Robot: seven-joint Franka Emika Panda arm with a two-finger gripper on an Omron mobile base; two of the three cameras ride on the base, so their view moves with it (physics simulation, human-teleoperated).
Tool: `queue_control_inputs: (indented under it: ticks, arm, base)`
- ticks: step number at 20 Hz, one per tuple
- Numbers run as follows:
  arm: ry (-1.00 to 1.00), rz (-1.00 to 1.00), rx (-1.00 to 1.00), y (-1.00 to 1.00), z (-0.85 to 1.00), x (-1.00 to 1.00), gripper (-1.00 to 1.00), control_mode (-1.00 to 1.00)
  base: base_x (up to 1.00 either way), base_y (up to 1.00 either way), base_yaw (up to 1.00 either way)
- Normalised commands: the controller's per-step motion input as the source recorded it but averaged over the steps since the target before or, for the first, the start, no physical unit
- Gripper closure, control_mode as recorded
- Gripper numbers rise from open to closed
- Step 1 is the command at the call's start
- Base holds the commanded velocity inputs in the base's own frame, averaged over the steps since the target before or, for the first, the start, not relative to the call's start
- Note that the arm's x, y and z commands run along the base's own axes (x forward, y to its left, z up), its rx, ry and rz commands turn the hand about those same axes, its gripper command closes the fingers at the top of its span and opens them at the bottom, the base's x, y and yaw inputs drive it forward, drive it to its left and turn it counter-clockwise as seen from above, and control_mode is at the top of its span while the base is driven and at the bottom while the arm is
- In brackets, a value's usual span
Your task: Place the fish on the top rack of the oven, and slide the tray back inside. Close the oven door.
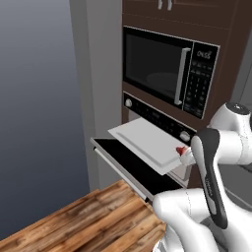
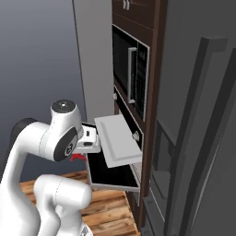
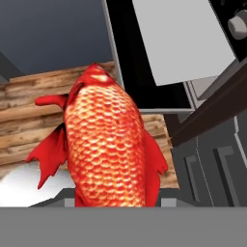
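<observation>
The gripper [image 2: 79,154] is closed on the fish [image 3: 106,144], which fills the hand view's centre, hanging left of the pulled-out tray [image 2: 117,138] at mid-frame

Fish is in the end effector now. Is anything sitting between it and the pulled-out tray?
Nothing visible blocks it. The fish hangs from the end effector beside the near edge of the tray, which is pulled out bare above the open oven door. The end effector itself hides the last bit of the path.

Red-orange fish [image 3: 107,144] beside pulled-out tray [image 1: 145,141]
</observation>
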Motion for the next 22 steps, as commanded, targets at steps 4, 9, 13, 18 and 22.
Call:
queue_control_inputs:
  ticks: [4,9,13,18,22]
  arm:
    - [0.0,-0.04,0.0,0.2,-0.1,0.42,1.0,-1.0]
    - [0.0,-0.1,0.0,0.21,-0.16,0.46,1.0,-1.0]
    - [-0.05,-0.1,0.0,0.03,-0.19,0.38,1.0,-1.0]
    - [-0.07,-0.11,0.0,0.17,-0.16,0.42,1.0,-1.0]
    - [0.0,-0.04,0.0,0.03,-0.01,0.46,1.0,-1.0]
  base:
    - [0.0,0.0,0.0]
    - [0.0,0.0,0.0]
    - [0.0,0.0,0.0]
    - [0.0,0.0,0.0]
    - [0.0,0.0,0.0]
